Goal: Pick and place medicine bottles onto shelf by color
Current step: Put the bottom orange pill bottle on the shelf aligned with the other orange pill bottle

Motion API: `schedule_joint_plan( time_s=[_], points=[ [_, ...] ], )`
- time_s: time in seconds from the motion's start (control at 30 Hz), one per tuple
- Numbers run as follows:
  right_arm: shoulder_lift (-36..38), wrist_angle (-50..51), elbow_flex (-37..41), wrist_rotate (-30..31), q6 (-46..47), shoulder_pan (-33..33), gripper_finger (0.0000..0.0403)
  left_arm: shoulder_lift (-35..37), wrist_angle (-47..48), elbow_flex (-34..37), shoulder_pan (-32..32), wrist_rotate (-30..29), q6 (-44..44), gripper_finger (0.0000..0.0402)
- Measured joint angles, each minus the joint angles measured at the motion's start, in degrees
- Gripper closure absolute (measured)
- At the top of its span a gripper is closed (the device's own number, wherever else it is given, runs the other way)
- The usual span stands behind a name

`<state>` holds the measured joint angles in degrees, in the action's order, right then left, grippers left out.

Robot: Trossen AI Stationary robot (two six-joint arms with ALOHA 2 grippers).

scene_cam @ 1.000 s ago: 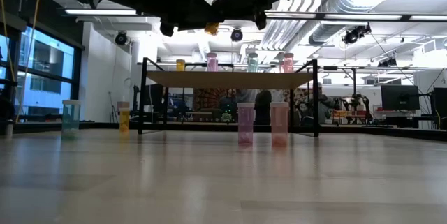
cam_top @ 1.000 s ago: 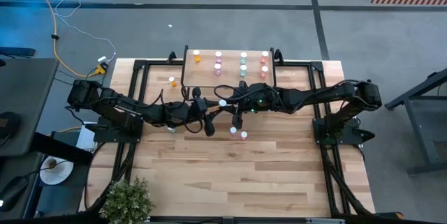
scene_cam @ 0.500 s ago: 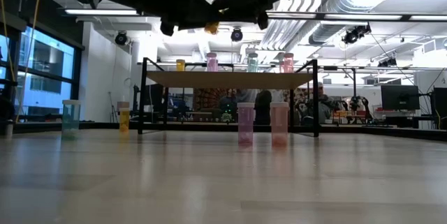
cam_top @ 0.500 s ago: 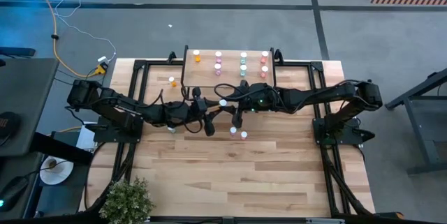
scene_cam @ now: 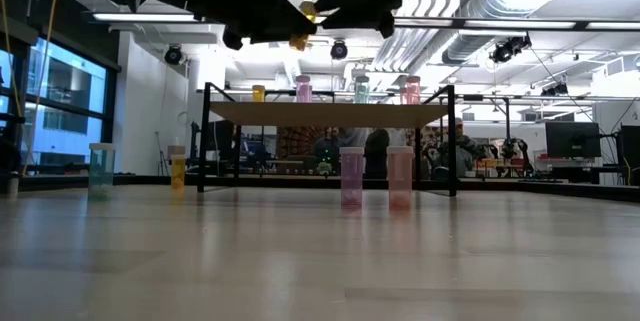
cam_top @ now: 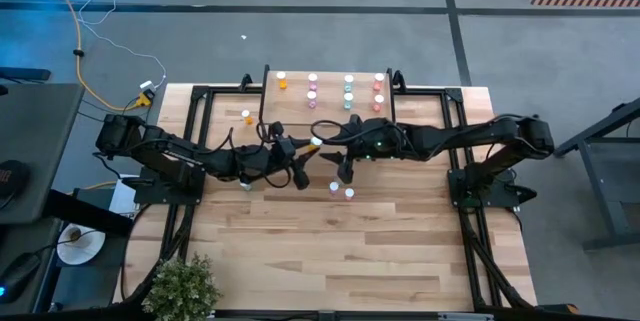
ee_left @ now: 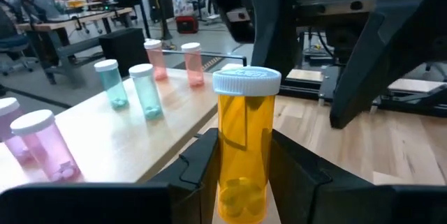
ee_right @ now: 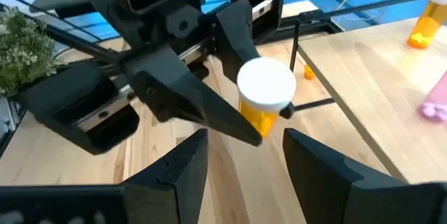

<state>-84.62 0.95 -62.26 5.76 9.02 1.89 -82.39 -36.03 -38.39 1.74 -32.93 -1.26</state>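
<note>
**Operator:** Report layout, largest item first.

**Arm:** The table [cam_top: 340, 251] carries the shelf [cam_top: 330, 111] at its far edge, with bottles standing in colour rows on top. My left gripper [ee_left: 241, 168] is raised above the table just in front of the shelf and pinches the orange bottle [ee_left: 243, 144] by its lower body, cap up. My right gripper [ee_right: 241, 158] faces it closely — fingers spread either side of the white cap [ee_right: 265, 84], not touching.

**Operator:** Handling properties?

**Arm:** Judged light and rigid: a thin plastic cylinder, smooth-walled, so likely to slip or pivot under a weak pinch. The few pills inside should add little weight. Best hold is across the body below the cap, square to the axis.

**Operator:** Arm pose?

**Arm:** Both arms reach inward to the table's middle, nearly level, wrists meeting — a hand-over stance, by my judgement.
</note>
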Motion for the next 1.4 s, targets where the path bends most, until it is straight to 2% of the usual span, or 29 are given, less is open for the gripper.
schedule_joint_plan(
  time_s=[0.2,0.37,0.57,0.77,1.13,1.4],
  points=[
    [3.3,1.3,0.0,0.0,-0.1,0.0,0.0224,1.2,-0.5,0.9,0.0,-3.5,0.0,0.0304],
    [6.2,4.0,0.0,0.0,-0.5,0.0,0.0224,5.0,-2.5,4.2,0.0,-4.5,1.3,0.0304],
    [8.5,5.4,0.0,0.1,-1.9,0.0,0.0224,8.9,-9.2,10.3,0.1,-8.8,1.7,0.0304],
    [10.2,5.3,0.0,0.2,-2.9,0.0,0.0224,9.5,-21.5,15.8,1.6,-10.4,-0.3,0.0304],
    [10.5,5.3,0.0,0.1,-4.0,0.0,0.0224,8.0,-22.6,16.2,11.1,-6.1,-2.4,0.0304],
    [10.5,5.3,0.0,0.1,-5.0,0.0,0.0224,4.9,-23.8,16.2,19.2,2.5,-0.1,0.0304]
  ],
)
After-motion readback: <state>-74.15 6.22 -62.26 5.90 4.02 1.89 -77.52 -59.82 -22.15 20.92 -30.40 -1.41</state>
